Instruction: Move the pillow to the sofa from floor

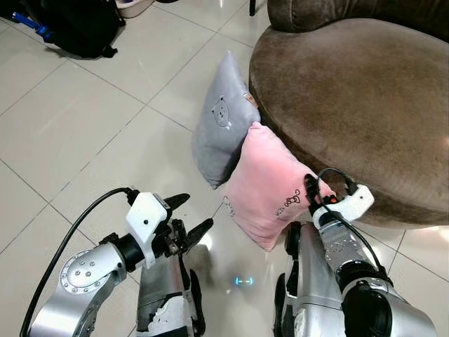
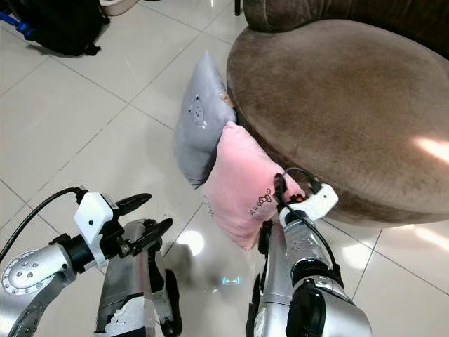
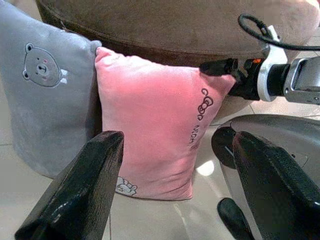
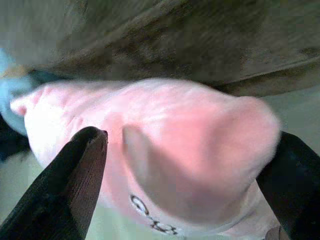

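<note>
Straddling the pink pillow's (image 1: 268,188) corner, the right gripper (image 4: 187,175) sits spread. The left gripper (image 1: 188,219) hovers spread above the floor (image 1: 84,133).

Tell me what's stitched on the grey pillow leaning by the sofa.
A small bear face on the grey plush pillow; left wrist view.

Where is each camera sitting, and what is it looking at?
Left eye view: on the head, looking down at pink pillow, grey pillow, sofa, floor; both arms show.
Right eye view: same head, same scene, beside the first.
Left wrist view: on the left wrist, facing the pink pillow past open left gripper; the right gripper shows too.
Right wrist view: on the right wrist, close to the pink pillow's corner, fingers either side.
All four share the pink pillow.
</note>
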You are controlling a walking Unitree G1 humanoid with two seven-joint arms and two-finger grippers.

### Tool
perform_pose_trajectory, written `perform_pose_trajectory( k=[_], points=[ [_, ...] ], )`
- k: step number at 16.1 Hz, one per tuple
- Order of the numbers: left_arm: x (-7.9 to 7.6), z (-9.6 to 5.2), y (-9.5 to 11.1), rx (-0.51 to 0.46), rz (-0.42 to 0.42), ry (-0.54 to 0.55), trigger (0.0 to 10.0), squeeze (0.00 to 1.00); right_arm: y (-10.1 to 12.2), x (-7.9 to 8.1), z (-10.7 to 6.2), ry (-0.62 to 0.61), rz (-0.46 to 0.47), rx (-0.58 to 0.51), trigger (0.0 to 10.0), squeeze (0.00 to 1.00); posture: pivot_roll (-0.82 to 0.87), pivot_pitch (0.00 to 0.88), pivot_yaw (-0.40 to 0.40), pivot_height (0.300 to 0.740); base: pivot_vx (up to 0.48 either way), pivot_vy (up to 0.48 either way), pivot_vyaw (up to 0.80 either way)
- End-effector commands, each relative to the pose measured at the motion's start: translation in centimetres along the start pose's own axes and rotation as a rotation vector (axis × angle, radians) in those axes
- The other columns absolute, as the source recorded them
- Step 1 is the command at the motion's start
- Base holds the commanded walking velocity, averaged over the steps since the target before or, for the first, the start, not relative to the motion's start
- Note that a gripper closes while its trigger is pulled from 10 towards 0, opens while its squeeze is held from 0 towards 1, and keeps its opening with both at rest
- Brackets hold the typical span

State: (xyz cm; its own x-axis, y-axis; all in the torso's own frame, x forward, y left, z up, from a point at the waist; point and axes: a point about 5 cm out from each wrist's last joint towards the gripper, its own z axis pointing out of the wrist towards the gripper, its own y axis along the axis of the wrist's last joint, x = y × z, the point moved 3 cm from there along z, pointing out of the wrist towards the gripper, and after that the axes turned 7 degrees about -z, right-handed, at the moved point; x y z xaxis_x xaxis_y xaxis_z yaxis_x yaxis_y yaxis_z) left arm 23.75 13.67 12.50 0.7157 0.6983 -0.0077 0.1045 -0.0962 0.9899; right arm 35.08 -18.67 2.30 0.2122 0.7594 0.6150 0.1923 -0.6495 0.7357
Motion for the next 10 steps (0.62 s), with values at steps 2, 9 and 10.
perform_pose_trajectory(
  k=[2,9,10],
  points=[
    [-0.51,-0.08,-0.08,0.010,0.000,-0.007,10.0,0.00,-1.79,-0.48,-0.55,-0.021,-0.055,0.061,10.0,0.00,0.17,0.317,0.060,0.519,0.000,0.000,0.00],
    [-0.60,-0.09,0.13,0.003,0.006,0.007,10.0,0.00,-1.77,-0.25,-0.63,-0.085,-0.041,-0.019,10.0,0.00,0.19,0.323,0.062,0.519,0.000,0.000,0.00],
    [-0.64,-0.12,0.14,0.003,0.006,0.006,10.0,0.00,-1.75,-0.15,-0.62,-0.086,-0.044,-0.025,10.0,0.00,0.19,0.324,0.062,0.519,0.000,0.000,0.00]
  ],
)
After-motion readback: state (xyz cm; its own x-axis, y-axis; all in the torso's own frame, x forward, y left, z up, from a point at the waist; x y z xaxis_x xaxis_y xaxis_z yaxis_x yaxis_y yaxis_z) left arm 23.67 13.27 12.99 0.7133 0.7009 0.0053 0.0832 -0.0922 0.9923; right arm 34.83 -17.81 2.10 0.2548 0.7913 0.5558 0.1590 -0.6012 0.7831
